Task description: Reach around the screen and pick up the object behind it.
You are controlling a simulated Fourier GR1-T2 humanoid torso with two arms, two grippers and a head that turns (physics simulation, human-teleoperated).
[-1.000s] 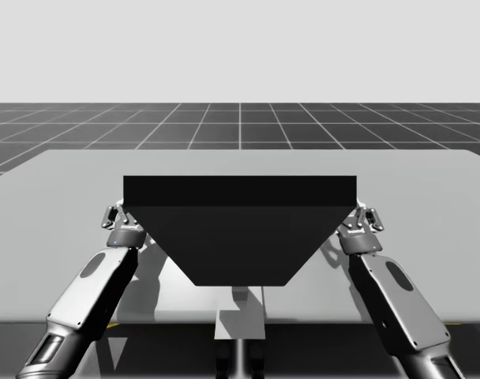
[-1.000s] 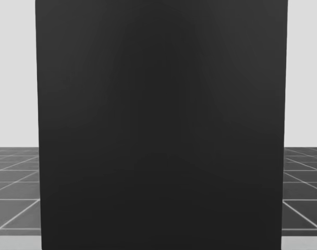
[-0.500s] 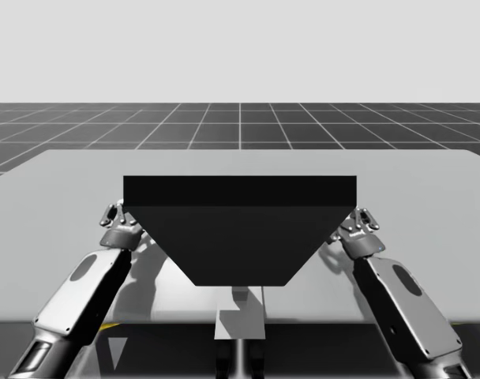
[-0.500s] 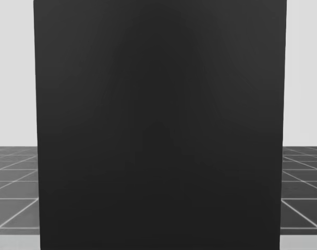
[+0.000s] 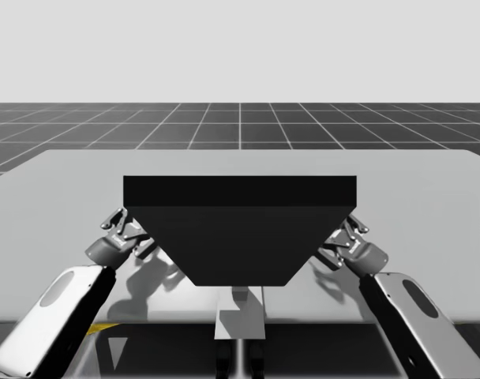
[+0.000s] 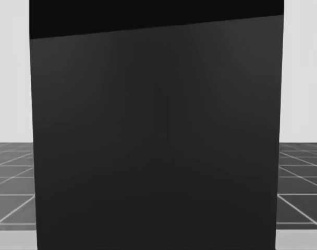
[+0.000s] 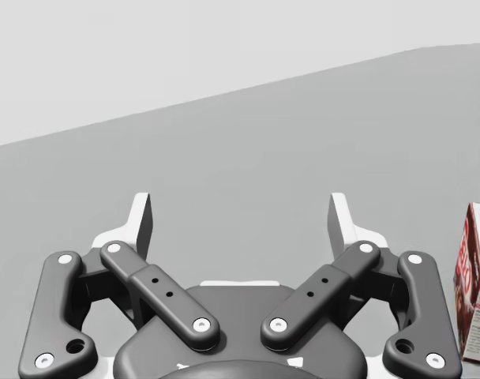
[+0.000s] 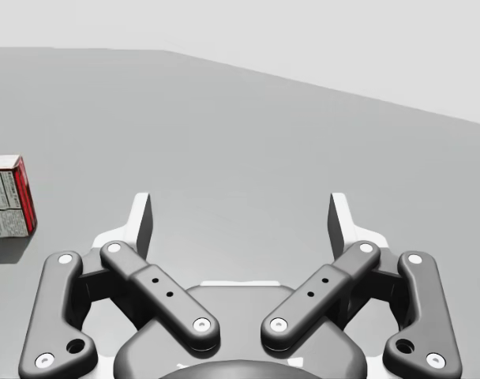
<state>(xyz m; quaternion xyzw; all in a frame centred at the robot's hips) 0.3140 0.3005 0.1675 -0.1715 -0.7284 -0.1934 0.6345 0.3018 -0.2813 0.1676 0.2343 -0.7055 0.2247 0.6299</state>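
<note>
Pickup is not yet done: you have an arm at each side of the screen [image 5: 240,229], and your left fingers [image 7: 143,225] and right fingers [image 8: 340,225] stand wide open, holding nothing. The red-and-white box [image 7: 478,284] stands on the bench [image 5: 429,189] behind the screen, beside each pair of fingers rather than between them. By my judgement, the reach around the screen, the closing and the lift are all left for you.

One screen [image 5: 240,237], one box [image 7: 477,284] (red, white), two end effectors [image 7: 240,217] [image 8: 240,217].

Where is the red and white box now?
The red and white box sits on the table beside my left hand in the left wrist view.
</note>
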